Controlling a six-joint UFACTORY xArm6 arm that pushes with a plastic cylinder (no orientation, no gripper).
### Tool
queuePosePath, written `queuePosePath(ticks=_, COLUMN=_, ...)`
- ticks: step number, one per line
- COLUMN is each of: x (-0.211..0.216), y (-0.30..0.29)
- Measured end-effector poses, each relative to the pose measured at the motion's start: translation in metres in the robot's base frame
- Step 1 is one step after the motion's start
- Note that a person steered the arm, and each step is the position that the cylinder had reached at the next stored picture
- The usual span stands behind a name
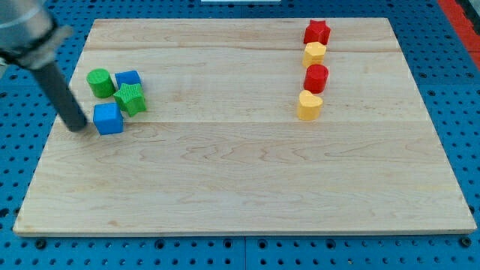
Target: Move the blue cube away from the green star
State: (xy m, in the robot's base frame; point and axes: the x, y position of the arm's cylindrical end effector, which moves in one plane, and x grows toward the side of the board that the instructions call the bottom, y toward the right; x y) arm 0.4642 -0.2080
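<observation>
The blue cube [108,118] lies on the wooden board [247,172] near its left edge. The green star [131,98] sits just above and to the right of it, nearly touching its corner. My tip [77,126] is moving just left of the blue cube, with a small gap between them. The dark rod slants up to the view's top left.
A green cylinder [100,82] and a second blue block [128,79] crowd the star from above. At the top right stand a red star [317,32], a yellow block [314,53], a red cylinder [316,78] and a yellow heart-like block [309,106].
</observation>
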Motion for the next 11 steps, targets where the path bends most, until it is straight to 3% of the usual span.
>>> queuePosePath(ticks=1, x=0.004, y=0.073)
queuePosePath(ticks=2, x=0.046, y=-0.035)
queuePosePath(ticks=3, x=0.014, y=-0.061)
queuePosePath(ticks=5, x=-0.020, y=0.035)
queuePosePath(ticks=7, x=-0.037, y=0.018)
queuePosePath(ticks=10, x=-0.049, y=0.096)
queuePosePath(ticks=11, x=-0.031, y=0.108)
